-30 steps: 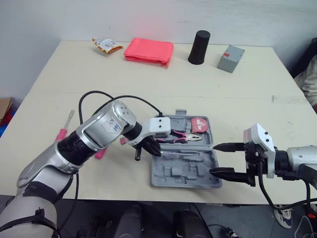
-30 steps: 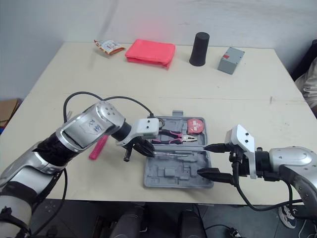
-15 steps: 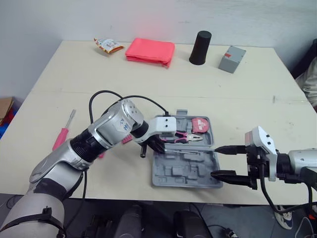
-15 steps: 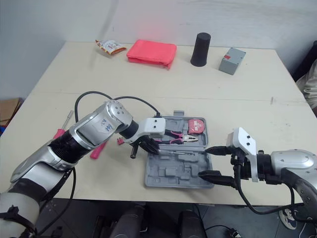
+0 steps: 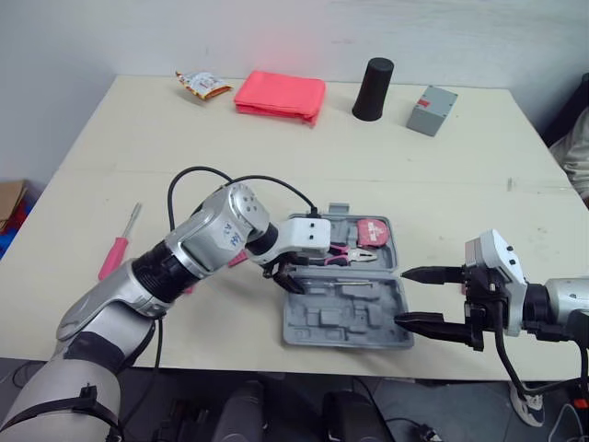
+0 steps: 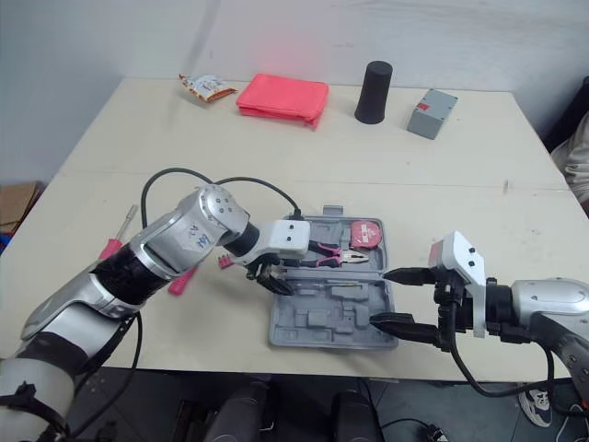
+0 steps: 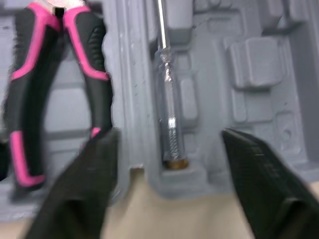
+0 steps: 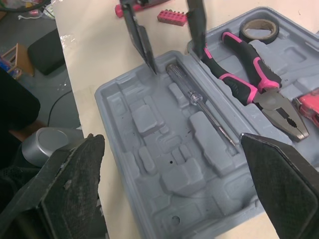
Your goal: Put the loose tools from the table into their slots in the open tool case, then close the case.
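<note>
So the grey tool case (image 5: 342,324) sits open near the front edge of the table (image 5: 442,157), lid nowhere folded over, just the moulded tray facing up. The clear-handled screwdriver (image 7: 169,107) is lying in its long slot in the middle of the tray, and the pink-and-black pliers (image 5: 340,255) are in the slot right behind it, with a red tape measure (image 5: 373,232) in the far right corner compartment. The left gripper (image 5: 287,277) hovers over the left end of the case with its two fingers apart, one on each side of the screwdriver's handle end and not gripping it, as far as I can tell. The right gripper (image 5: 400,296) hangs just off the right edge of the case, fingers spread wide with nothing between them, tips pointing in at the tray. Not everything is packed though: a red-handled screwdriver (image 5: 115,256) lies on the table well off to the left of the case, a little pink bit holder (image 6: 224,262) sits just left of the case by the left arm, and there's another pink-handled thing (image 6: 179,279) partly hidden under that forearm, can't say what it is. Along the far side of the table are a snack packet (image 5: 201,85), a folded red cloth (image 5: 279,95), a black cup (image 5: 372,88) and a small grey box (image 5: 430,110).
</note>
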`<move>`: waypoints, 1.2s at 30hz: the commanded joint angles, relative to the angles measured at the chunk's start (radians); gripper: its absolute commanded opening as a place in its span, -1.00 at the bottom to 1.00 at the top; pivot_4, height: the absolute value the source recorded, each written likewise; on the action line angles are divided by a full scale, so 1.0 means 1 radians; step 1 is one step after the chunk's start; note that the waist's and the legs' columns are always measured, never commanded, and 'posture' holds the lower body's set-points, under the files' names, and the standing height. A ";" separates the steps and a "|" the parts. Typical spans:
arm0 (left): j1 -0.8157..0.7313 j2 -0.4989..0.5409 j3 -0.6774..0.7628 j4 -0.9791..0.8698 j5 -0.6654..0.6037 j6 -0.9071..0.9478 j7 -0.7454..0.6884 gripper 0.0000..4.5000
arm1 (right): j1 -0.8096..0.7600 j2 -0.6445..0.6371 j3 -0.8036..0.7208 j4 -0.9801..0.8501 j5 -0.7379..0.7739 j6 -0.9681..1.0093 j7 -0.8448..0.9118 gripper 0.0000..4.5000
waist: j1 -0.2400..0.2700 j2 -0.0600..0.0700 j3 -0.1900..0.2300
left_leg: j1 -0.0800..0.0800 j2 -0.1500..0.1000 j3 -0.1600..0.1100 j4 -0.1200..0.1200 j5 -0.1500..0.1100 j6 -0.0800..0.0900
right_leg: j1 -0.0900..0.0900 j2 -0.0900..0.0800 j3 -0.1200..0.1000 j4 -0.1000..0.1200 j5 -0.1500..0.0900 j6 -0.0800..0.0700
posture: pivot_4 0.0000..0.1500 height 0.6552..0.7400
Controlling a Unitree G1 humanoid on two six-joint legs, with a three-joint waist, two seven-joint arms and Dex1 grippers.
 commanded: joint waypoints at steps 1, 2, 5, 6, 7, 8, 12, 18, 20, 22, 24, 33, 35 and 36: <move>0.022 0.003 0.173 -0.109 -0.104 0.021 -0.008 0.45 | -0.005 0.004 -0.053 -0.041 0.065 0.021 -0.013 1.00 | 0.000 0.000 0.000 | -0.001 0.000 0.000 0.000 0.000 0.000 | 0.000 0.000 0.000 0.000 0.000 0.000 | 1.00 0.89; 0.044 0.001 0.201 -0.110 -0.116 0.013 0.004 0.45 | 0.000 0.002 -0.058 -0.043 0.067 0.021 -0.012 1.00 | 0.000 0.000 0.000 | -0.001 0.000 0.000 0.000 0.000 0.000 | 0.000 0.000 0.000 0.000 0.000 0.000 | 1.00 0.89; 0.173 -0.042 0.307 -0.078 -0.183 -0.043 0.042 0.07 | 0.001 0.003 -0.056 -0.035 0.061 0.011 -0.014 1.00 | -0.001 0.002 -0.001 | 0.001 0.000 0.000 0.000 0.000 0.000 | 0.001 0.000 0.000 0.000 0.000 0.000 | 1.00 0.89; 0.205 -0.047 0.326 -0.075 -0.198 -0.056 0.040 -0.14 | -0.002 0.005 -0.054 -0.033 0.060 0.009 -0.016 1.00 | -0.001 0.002 -0.001 | 0.002 0.000 0.000 0.000 0.000 0.000 | 0.002 0.000 0.000 0.000 0.000 0.000 | 1.00 0.89; 0.246 -0.041 0.332 -0.067 -0.215 -0.059 0.023 -0.32 | -0.008 0.013 -0.050 -0.029 0.064 0.006 -0.018 1.00 | -0.001 0.002 -0.001 | 0.002 0.000 -0.001 0.001 0.000 0.000 | 0.003 0.000 -0.001 0.000 0.000 0.000 | 1.00 0.89; 0.292 -0.045 0.343 -0.054 -0.231 -0.084 0.016 -0.52 | -0.015 0.021 -0.048 -0.026 0.078 0.003 -0.012 1.00 | -0.001 0.002 -0.001 | 0.002 0.000 -0.001 0.001 0.000 0.000 | 0.003 0.000 -0.001 0.000 0.000 0.000 | 1.00 0.89; 0.397 -0.116 0.356 0.030 -0.190 -0.242 0.109 -0.97 | -0.028 0.038 -0.037 -0.010 0.069 -0.014 -0.006 1.00 | 0.005 0.002 -0.001 | 0.002 0.000 -0.001 0.002 0.000 0.000 | 0.003 -0.001 -0.002 0.000 0.000 0.000 | 1.00 0.89; 0.424 -0.210 0.339 0.112 -0.137 -0.344 0.216 -0.97 | -0.034 0.040 -0.029 0.000 0.060 -0.018 -0.013 1.00 | 0.004 0.002 -0.001 | 0.002 -0.001 -0.004 0.004 -0.002 0.004 | 0.008 -0.002 -0.004 -0.004 0.002 0.003 | 1.00 0.89; 0.423 -0.221 0.308 0.132 -0.106 -0.362 0.227 -0.97 | -0.039 0.041 -0.024 0.004 0.064 -0.011 -0.022 1.00 | 0.003 0.002 -0.001 | 0.001 -0.001 -0.004 0.004 -0.002 0.003 | 0.007 -0.002 -0.004 -0.004 0.002 0.003 | 1.00 0.89; 0.420 -0.232 0.298 0.139 -0.098 -0.362 0.231 -0.97 | -0.046 0.038 -0.026 0.007 0.076 -0.001 -0.027 1.00 | 0.001 0.002 -0.001 | 0.002 -0.001 -0.004 0.004 -0.002 0.003 | 0.007 -0.002 -0.004 -0.004 0.002 0.003 | 1.00 0.89; 0.407 -0.244 0.292 0.158 -0.088 -0.359 0.234 -0.97 | -0.055 0.037 -0.030 0.012 0.088 0.007 -0.035 1.00 | 0.002 0.002 -0.001 | 0.002 -0.001 -0.004 0.004 -0.002 0.003 | 0.007 -0.002 -0.005 -0.004 0.002 0.003 | 1.00 0.89; 0.410 -0.218 0.208 0.218 0.015 -0.367 0.231 -0.97 | -0.054 0.046 -0.027 0.012 0.083 0.017 -0.071 1.00 | 0.003 0.002 -0.001 | 0.003 -0.001 -0.004 0.004 -0.002 0.003 | 0.009 -0.002 -0.005 -0.004 0.002 0.003 | 1.00 0.89; 0.415 -0.189 0.164 0.224 0.059 -0.347 0.225 -0.97 | -0.048 0.048 -0.031 0.011 0.082 0.016 -0.075 1.00 | 0.002 0.002 -0.002 | 0.003 -0.001 -0.004 0.004 -0.002 0.003 | 0.009 -0.002 -0.005 -0.004 0.002 0.003 | 1.00 0.89; 0.412 -0.171 0.132 0.231 0.092 -0.338 0.223 -0.97 | -0.046 0.048 -0.032 0.012 0.080 0.015 -0.078 1.00 | 0.002 0.002 -0.003 | 0.004 -0.001 -0.004 0.004 -0.002 0.003 | 0.010 -0.002 -0.005 -0.004 0.002 0.003 | 1.00 0.89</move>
